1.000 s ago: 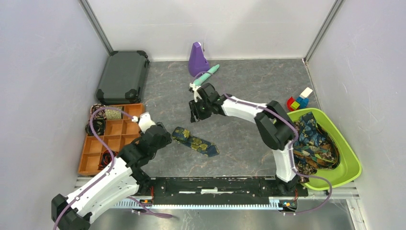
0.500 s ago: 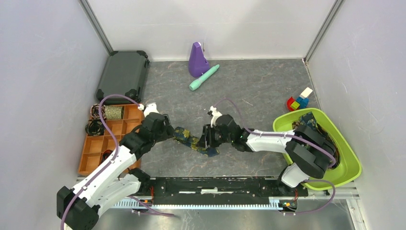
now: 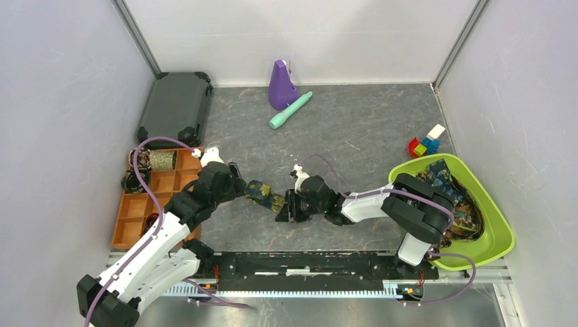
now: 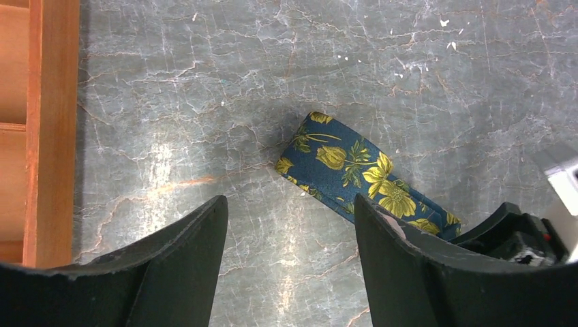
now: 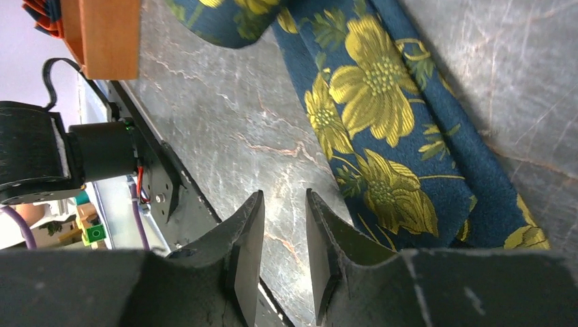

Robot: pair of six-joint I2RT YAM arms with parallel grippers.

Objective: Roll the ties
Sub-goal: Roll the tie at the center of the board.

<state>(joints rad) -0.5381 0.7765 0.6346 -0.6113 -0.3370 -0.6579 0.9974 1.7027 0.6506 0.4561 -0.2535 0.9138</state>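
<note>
One tie (image 3: 268, 197) lies folded over on itself on the table (image 3: 382, 122), left end effector (image 4: 290, 208) gaping wide over one end, right end effector (image 5: 283, 199) narrow and empty beside the other, with a few coils (image 3: 161, 161) in the tray (image 3: 128, 228) and more ties heaped (image 3: 451, 199) in the bin (image 3: 502, 240).

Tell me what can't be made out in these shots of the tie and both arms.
- Floral tie: top view, right end under the right arm's jaws; right wrist view, runs off the top edge and behind the jaws.
- Pile of ties in the green bin: top view, right arm covers part; count unclear.
- Orange tray: top view, left arm hides a near corner; contents too small.
</note>
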